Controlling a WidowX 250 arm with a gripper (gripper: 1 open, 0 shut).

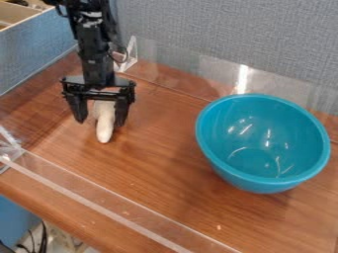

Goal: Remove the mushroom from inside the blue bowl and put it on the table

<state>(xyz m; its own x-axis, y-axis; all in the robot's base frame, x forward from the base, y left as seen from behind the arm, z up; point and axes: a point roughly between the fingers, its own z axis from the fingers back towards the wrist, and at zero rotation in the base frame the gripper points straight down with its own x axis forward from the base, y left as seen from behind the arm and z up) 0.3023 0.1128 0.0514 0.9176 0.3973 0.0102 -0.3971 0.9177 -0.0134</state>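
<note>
Black two-fingered gripper, pointing down, with fingers spread to either side of the toy mushroom. Pale stem toward the front edge of the wood-grain tabletop; cap not discernible. Mushroom on the tabletop's left part, between front and back edges. Farther right, well apart: glossy teal-blue bowl, upright, with nothing visible inside.
</note>
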